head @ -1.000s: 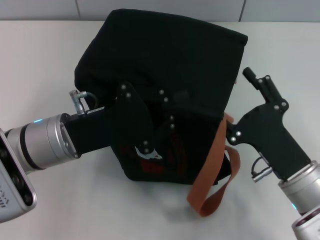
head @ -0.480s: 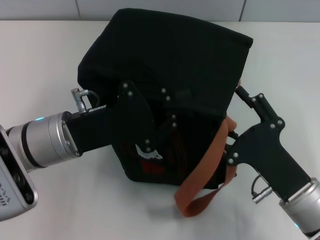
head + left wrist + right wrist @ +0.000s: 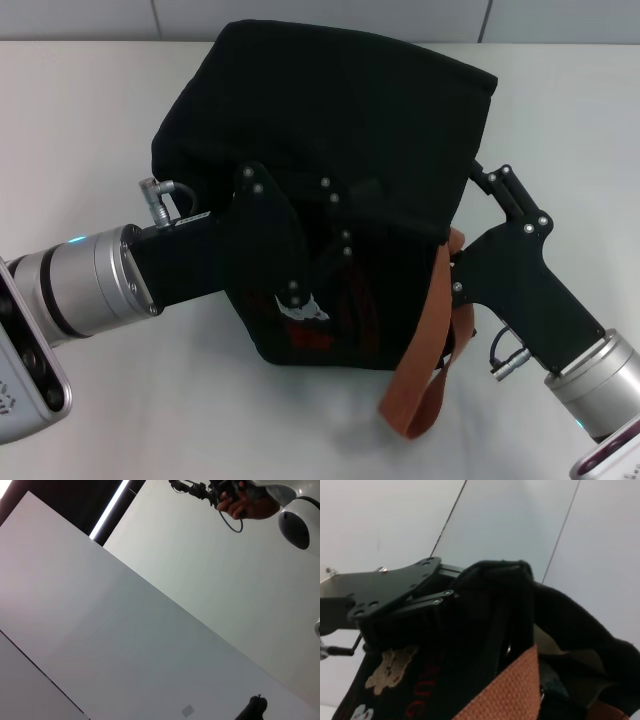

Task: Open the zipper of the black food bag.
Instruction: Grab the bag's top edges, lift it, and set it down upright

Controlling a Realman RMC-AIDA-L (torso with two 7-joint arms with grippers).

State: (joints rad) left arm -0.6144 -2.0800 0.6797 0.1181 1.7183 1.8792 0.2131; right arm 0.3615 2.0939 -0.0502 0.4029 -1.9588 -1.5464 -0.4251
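The right gripper [image 3: 478, 178] has shifted along the bag [image 3: 330, 130], which lies tipped on the table [image 3: 90, 110], and the strap [image 3: 430, 350] swung; the left gripper [image 3: 335, 215] stays pressed on it, grips untellable, zipper unseen

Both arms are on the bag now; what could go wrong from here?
1. The black food bag leans over on the table; a hard pull may tip or drag it.
2. The orange strap hangs loose beside the right gripper and might snag it.
3. The zipper pull is not visible in any view, so the left gripper, pressed against the bag's front, may catch only fabric.
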